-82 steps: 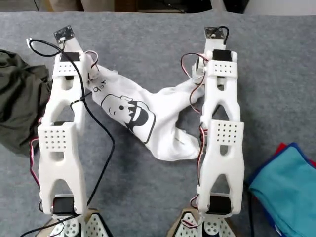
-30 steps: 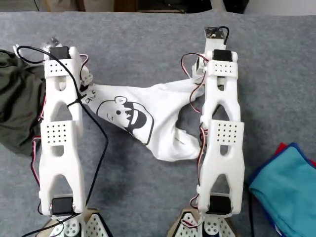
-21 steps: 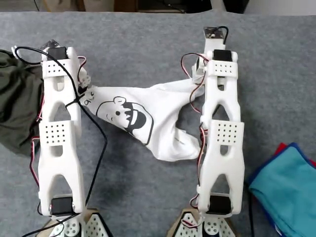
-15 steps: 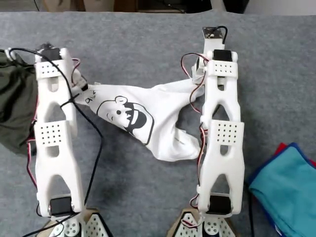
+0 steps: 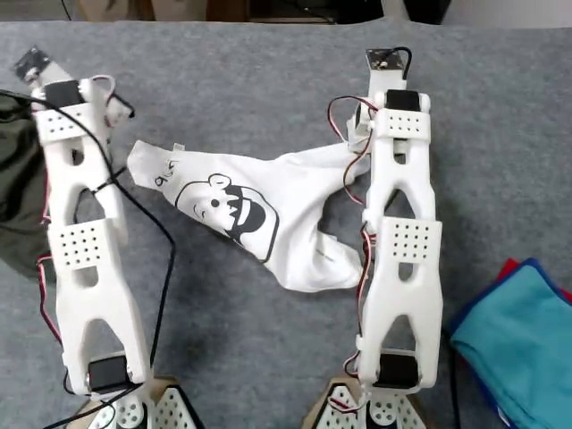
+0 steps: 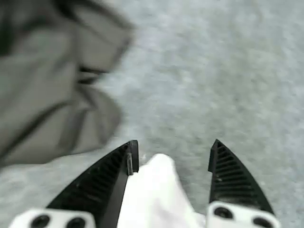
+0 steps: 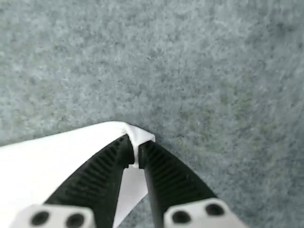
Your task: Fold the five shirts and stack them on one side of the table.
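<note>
At centre of the high view the shirt (image 5: pixel 268 214) lies rumpled on the worktop (image 5: pixel 268 89). One corner sits clamped in the right pincer (image 7: pixel 135 142); the left pincer (image 6: pixel 174 142) gapes, holding nothing. Pulling one-sided could bunch it.

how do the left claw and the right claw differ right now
The left claw is open, while the right claw is shut on a corner of the white shirt. The left claw is next to the dark green shirt, the right claw at the white one. Both are over the grey table.
</note>
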`<state>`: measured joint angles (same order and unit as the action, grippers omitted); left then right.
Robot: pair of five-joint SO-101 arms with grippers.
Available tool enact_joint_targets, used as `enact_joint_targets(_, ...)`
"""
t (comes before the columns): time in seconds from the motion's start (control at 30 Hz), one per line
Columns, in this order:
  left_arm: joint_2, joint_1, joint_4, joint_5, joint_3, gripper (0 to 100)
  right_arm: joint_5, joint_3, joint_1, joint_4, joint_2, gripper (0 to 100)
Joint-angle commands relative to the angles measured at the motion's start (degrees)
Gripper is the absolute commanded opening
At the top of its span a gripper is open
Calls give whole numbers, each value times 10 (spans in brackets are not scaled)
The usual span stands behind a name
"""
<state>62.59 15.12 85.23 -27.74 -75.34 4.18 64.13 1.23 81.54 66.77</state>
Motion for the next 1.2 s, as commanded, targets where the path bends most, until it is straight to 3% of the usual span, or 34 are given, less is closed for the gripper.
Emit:
enact_joint_targets(0.0,-36,-25,-58,-8,52,250,-4,32,7,0,-1,6)
enact_joint_targets(0.27,-14,-24,-59,-10,89,247,-4,32,7,0,-1,6)
enact_joint_targets(0.53,22,-28,-22,-9,84,69,-4,32,7,0,-1,6)
enact_joint_targets(0.8,23,-28,-4,-11,83,39,-4,32,7,-1,-1,6)
enact_joint_targets(1.03,24,-26,42,-35,-15,19,-2,37,6,4,-6,6)
enact_joint_targets(1.17,24,-42,78,-36,-102,19,-4,94,4,62,-17,6)
